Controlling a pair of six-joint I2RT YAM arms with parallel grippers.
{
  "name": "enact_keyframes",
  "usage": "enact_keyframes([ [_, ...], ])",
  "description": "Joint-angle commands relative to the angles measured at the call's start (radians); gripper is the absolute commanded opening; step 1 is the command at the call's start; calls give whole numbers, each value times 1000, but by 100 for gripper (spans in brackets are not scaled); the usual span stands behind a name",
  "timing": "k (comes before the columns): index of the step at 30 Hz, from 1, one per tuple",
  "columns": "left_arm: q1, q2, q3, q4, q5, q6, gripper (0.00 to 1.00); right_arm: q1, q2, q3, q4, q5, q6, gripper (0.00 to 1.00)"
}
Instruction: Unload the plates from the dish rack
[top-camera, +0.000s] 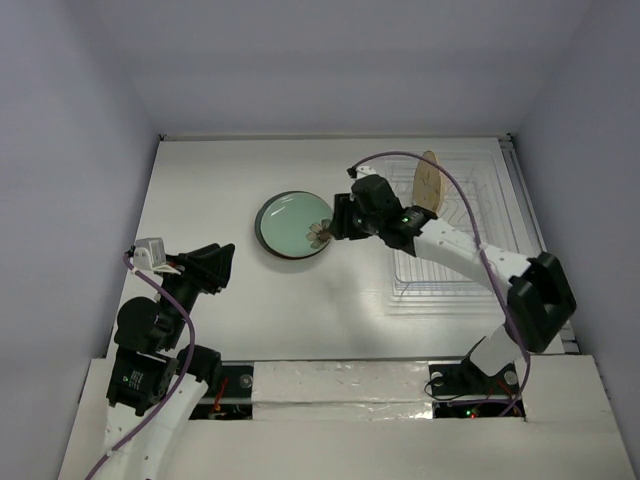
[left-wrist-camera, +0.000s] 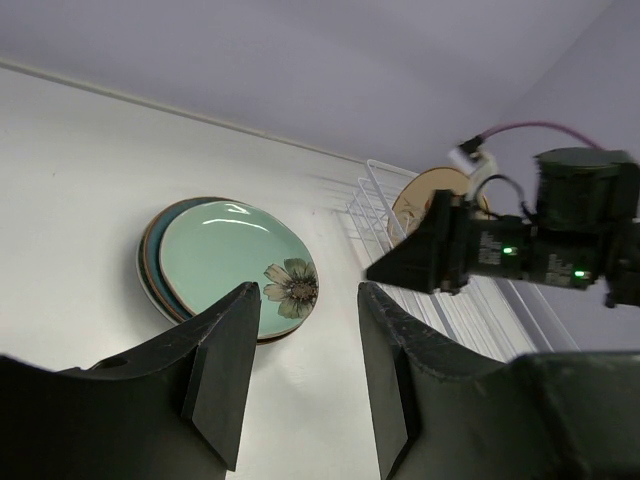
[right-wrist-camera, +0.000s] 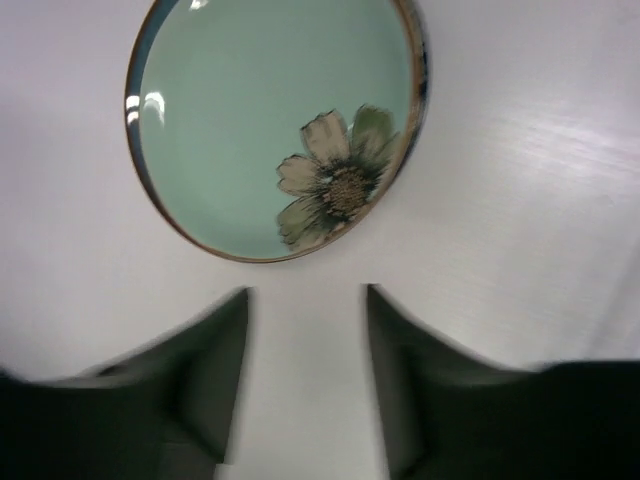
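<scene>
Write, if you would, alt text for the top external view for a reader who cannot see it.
A mint green plate tops a stack on the table, the right gripper open beside it. One tan plate stands upright in the dish rack; the left gripper hovers open, near left.

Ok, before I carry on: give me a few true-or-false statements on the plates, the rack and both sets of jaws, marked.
1. The mint green round plate with a flower motif lies flat on the white table, topping a stack of plates. True.
2. The white wire dish rack holds no plates. False: one tan round plate stands upright in it.
3. The jaws of the right arm are shut on the mint green plate. False: they are open and hold nothing, just off that plate's edge.
4. The jaws of the left arm are open and hold nothing. True.
</scene>
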Motion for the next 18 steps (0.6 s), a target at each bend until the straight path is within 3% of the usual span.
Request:
enact_keyframes([
  [1, 4, -2, 1, 56, 2, 1, 40, 4, -157, -4, -83, 224, -63, 34],
  [2, 4, 0, 1, 56, 2, 1, 40, 4, -221, -3, -100, 278, -66, 4],
  [6, 4, 3, 1, 54, 4, 1, 40, -74, -343, -13, -154, 565, -82, 0],
  [8, 4, 3, 1, 56, 2, 1, 40, -159, -364, -25, -184, 620, -82, 0],
  [9, 4, 1, 1, 56, 4, 1, 40, -188, -377, -33, -187, 669, -82, 5],
  [10, 4, 1, 0, 56, 5, 1, 40, -212, -377, -39, -203, 697, -80, 16],
  [11, 4, 1, 0, 58, 5, 1, 40, -256, -371, -42, -213, 723, -77, 54],
  [12, 4, 3, 1, 58, 7, 1, 40, -279, -360, -42, -221, 742, -79, 70],
  [13, 4, 3, 1, 58, 7, 1, 40, -302, -328, -41, -226, 728, -86, 79],
  [14, 4, 6, 0, 59, 8, 2, 40, -340, -308, -36, -218, 707, -92, 87],
  [18, 4, 7, 1, 58, 12, 4, 40, -387, -191, -18, -154, 642, -112, 87],
])
